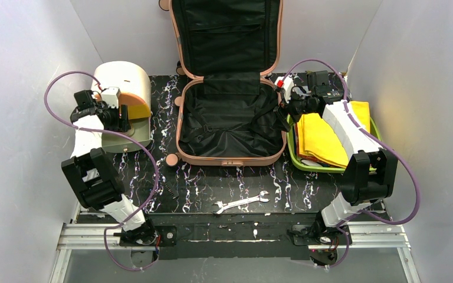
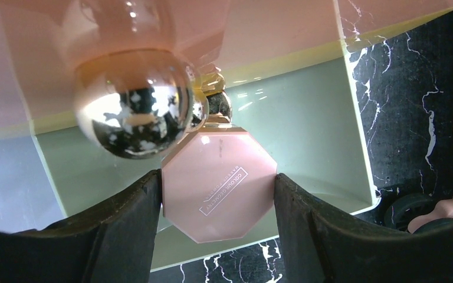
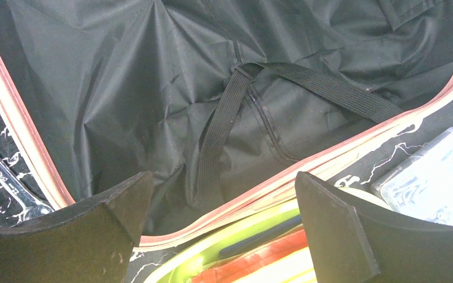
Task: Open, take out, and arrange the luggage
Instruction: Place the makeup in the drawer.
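From above, the luggage point(image 1: 230, 127) lies open in the middle of the counter point(image 1: 200, 188). Its long axis runs from left to right, and its lid point(image 1: 224, 35) stands up against the back wall. The base shows only black lining. The left arm point(image 1: 94, 177) reaches out to a cream-and-orange drum box point(image 1: 124, 76), well apart from the case. The right arm point(image 1: 345, 127) hangs over a lime-green tray point(image 1: 293, 158) holding a yellow cloth point(image 1: 318, 138), with its tip just beside the case's right rim. A wrench point(image 1: 240, 202) lies near the front edge. In the left wrist view, the left jaws press on both flat sides of a pink octagonal bottle point(image 2: 218, 183) with a chrome ball cap point(image 2: 133, 106), so they grip it. A luggage wheel point(image 2: 410, 206) shows off to their right. In the right wrist view, the right jaws stand wide open and empty, looking across the pink rim point(image 3: 330, 156) at the lining and a crossed elastic strap point(image 3: 218, 135). The case therefore lies to the left of these jaws, and this arm is much the nearer one for any reach inside.
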`<state>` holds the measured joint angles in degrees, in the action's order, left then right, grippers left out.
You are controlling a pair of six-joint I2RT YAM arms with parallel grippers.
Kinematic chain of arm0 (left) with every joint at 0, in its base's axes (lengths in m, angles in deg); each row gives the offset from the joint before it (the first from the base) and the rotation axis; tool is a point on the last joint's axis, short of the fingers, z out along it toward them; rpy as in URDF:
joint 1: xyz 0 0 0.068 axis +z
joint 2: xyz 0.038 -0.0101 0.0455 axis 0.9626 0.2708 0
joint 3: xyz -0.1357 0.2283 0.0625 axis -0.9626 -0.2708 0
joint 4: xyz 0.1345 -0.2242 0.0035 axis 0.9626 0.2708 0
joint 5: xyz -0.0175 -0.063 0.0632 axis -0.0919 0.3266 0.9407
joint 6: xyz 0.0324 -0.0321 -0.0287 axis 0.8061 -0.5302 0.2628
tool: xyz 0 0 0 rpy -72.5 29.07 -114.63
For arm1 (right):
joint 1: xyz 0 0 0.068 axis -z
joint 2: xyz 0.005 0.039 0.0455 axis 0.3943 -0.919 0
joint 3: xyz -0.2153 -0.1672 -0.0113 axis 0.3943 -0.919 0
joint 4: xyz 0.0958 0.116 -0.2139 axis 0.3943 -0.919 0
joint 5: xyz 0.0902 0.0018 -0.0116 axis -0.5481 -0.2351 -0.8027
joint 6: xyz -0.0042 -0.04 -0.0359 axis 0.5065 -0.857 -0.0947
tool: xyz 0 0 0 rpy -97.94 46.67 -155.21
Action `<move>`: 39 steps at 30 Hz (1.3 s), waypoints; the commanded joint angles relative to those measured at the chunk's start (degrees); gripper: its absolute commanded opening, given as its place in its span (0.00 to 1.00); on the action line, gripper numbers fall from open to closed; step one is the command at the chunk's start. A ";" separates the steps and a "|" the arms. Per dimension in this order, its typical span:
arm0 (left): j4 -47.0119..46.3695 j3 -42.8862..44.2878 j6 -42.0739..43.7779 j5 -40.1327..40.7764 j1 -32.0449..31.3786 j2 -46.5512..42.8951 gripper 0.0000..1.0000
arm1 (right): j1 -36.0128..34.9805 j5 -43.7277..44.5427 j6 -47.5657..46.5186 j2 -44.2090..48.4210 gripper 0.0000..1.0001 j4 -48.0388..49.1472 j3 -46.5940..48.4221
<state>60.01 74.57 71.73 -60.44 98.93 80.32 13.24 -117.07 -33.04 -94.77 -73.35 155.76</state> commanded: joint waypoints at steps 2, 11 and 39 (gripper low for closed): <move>2.75 -2.59 -0.65 -0.09 0.49 -3.00 0.35 | 0.16 -0.97 0.02 0.11 1.00 -1.06 0.08; 1.28 -5.60 -1.26 -0.70 0.60 -6.36 0.35 | 0.13 -1.23 0.02 0.11 1.00 -1.25 0.15; -2.73 -4.33 -1.88 3.63 0.93 2.59 0.85 | 0.13 -1.93 0.06 -0.09 1.00 -1.77 0.41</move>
<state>55.40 69.41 70.90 -59.39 99.61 81.70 13.24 -117.13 -33.04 -94.77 -74.51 155.76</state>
